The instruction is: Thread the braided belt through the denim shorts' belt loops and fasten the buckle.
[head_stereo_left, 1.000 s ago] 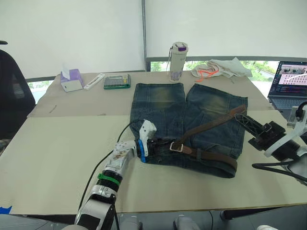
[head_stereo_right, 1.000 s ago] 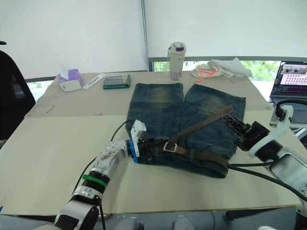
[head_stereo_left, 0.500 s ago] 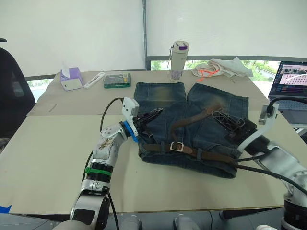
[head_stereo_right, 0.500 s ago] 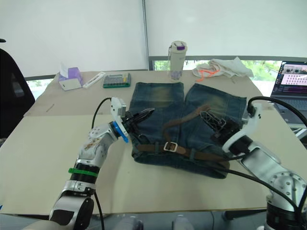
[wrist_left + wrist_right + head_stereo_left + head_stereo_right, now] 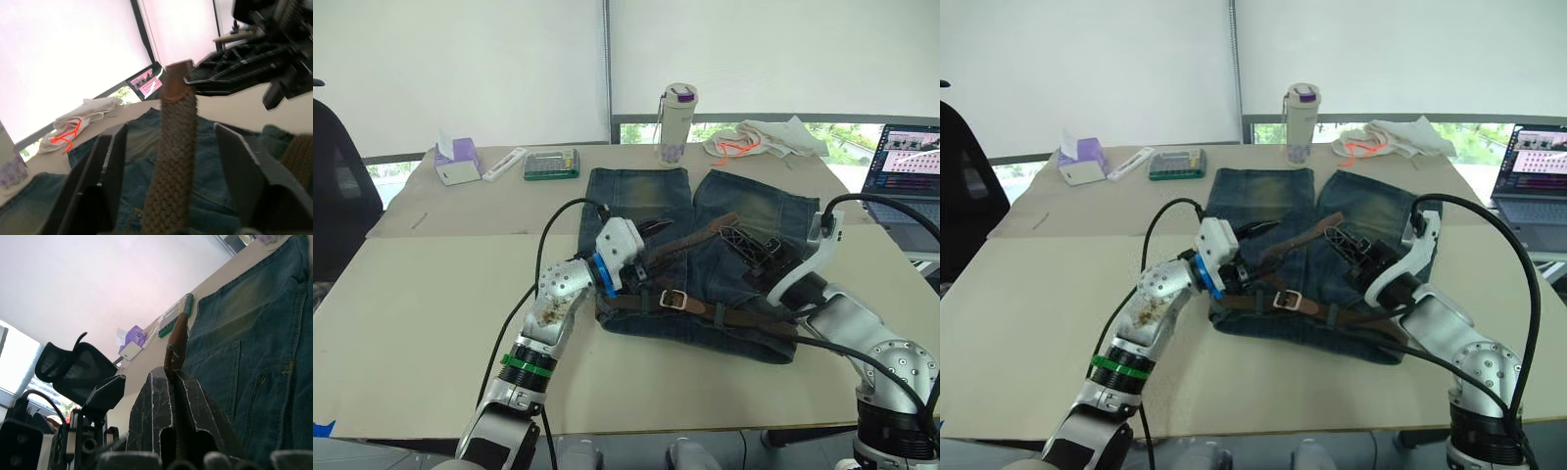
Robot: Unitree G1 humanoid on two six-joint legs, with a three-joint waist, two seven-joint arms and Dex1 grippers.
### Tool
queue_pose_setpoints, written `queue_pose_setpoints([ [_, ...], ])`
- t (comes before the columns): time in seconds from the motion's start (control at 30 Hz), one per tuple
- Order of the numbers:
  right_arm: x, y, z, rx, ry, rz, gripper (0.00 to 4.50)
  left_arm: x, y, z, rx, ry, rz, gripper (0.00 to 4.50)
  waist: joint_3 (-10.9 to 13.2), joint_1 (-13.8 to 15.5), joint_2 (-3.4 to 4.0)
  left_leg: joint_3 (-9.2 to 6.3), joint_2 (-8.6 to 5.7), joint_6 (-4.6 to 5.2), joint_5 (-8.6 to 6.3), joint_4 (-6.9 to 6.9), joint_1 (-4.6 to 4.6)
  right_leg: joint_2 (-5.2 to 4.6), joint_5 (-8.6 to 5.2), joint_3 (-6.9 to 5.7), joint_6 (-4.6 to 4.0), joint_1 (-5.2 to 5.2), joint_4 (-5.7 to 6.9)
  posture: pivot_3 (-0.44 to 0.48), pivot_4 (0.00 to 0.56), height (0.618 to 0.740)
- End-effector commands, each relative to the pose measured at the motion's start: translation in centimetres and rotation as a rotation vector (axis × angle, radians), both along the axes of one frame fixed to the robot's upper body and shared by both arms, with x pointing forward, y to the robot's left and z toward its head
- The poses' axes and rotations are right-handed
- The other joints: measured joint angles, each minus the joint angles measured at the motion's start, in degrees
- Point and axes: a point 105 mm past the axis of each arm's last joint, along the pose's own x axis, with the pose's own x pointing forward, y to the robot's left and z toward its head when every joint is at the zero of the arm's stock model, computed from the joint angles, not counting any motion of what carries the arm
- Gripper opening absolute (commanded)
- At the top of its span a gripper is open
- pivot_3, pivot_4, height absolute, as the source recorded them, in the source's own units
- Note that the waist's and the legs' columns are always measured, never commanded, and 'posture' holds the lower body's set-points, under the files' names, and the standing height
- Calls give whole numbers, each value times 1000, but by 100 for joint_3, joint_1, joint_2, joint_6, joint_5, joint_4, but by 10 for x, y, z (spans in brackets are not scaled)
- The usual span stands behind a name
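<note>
The left gripper (image 5: 641, 257) hovers over the denim shorts (image 5: 744, 220) with its jaws apart either side of the braided belt (image 5: 171, 171), not yet pinching. The buckle (image 5: 674, 300) lies on the waistband, the strap already run through the belt loops (image 5: 715, 315). Further right, the right gripper (image 5: 752, 247) is clamped on the belt's free tail. To my eye, the tail should be fed flat and untwisted into the buckle, left jaws closing before the right lets go. The only drink container is 1 capped bottle (image 5: 676, 125); contents unclear.
</note>
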Motion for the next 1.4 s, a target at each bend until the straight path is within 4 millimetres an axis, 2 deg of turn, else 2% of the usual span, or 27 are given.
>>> queue_pose_setpoints([
  [0.03,-2,2,11,26,-46,-5,0,0,-5,5,27,-125,44,3157,0,-1,0,0,-1,0,0,0,0,1,1,0,-1,0,0,0,150,740],
  [0.23,-3,10,11,43,-46,1,0,6,-12,7,97,-277,112,3157,0,-2,0,-1,1,0,0,0,-2,1,1,0,-1,-1,0,0,150,740],
  [0.4,-4,16,8,47,-42,5,0,7,-16,11,84,-308,140,3157,0,-3,0,-3,1,0,0,0,-2,0,1,0,0,-1,0,0,150,740],
  [0.5,-3,17,7,49,-39,4,0,6,-17,13,78,-330,141,2354,0,-2,0,-3,1,0,0,0,-2,0,1,0,0,-2,1,0,150,740],
  [0.73,-3,16,6,46,-38,0,0,8,-12,8,92,-321,145,28,0,-4,0,-2,1,0,0,0,-2,0,1,-1,0,-2,2,0,150,740],
  [0.87,-6,17,6,23,-55,13,0,9,-6,5,109,-315,158,28,0,-4,1,-2,1,0,0,0,-2,0,1,-1,0,-3,2,0,150,740],
  [0.9,-9,19,7,12,-69,29,376,10,-4,4,108,-310,167,9,0,-4,1,-1,1,0,0,0,-2,0,1,-1,0,-3,2,0,150,740],
  [0.93,-12,21,7,-22,-88,51,774,11,0,3,104,-294,180,0,0,-3,1,-2,1,0,0,0,-2,0,1,-1,0,-3,3,0,150,740],
  [0.97,-14,22,1,-136,-108,52,980,11,3,1,89,-267,188,0,-1,-4,4,-1,1,0,0,0,-2,0,1,-1,0,-3,2,0,150,740],
  [1.07,-19,23,-17,-456,-196,76,2053,10,9,-2,30,-198,192,0,-1,-5,5,-1,-1,0,0,0,-2,-1,0,-1,1,-4,0,0,150,740],
  [1.23,-34,30,-48,-881,-361,237,2053,16,23,-5,-51,-88,247,0,0,-3,1,2,-6,0,0,2,-2,2,-1,-7,3,-8,-2,0,150,740],
  [1.4,-34,38,-75,-1109,-435,312,2053,21,35,-8,-47,-48,273,0,2,-19,-1,2,-3,0,0,2,3,7,-9,-6,16,-8,1,0,150,740],
])
